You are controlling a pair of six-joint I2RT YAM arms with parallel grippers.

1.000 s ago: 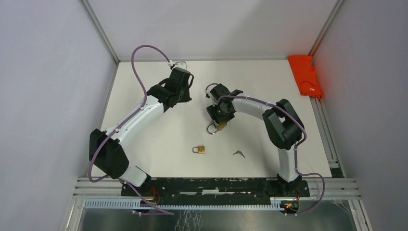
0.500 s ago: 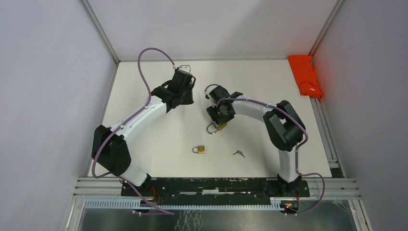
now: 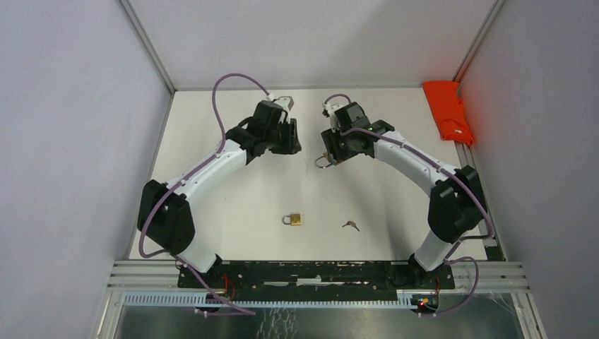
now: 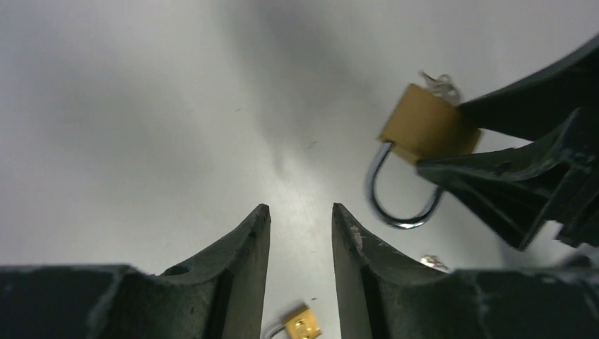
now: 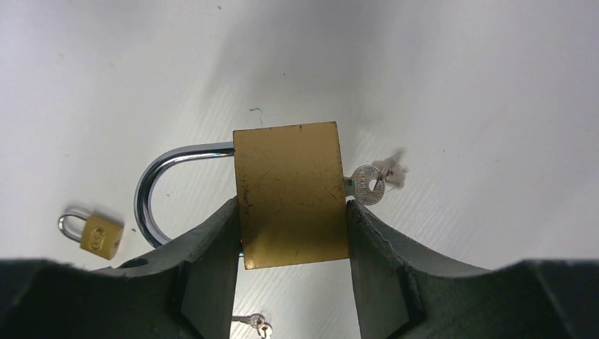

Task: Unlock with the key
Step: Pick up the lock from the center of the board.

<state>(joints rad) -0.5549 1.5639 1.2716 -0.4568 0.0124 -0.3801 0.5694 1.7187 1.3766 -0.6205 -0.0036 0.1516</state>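
Two right fingers [image 5: 205,268] clamp the padlock [image 5: 291,194], key [image 5: 367,185] seemingly inserted.

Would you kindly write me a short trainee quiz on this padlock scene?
1. True or false: the left hand is shut on something.
2. The right hand grips: A) nothing B) the large padlock C) a screwdriver.
3. How many padlocks are in view?
Key: 1 false, it is open and empty; 2 B; 3 two, the large padlock and the small padlock on the table.
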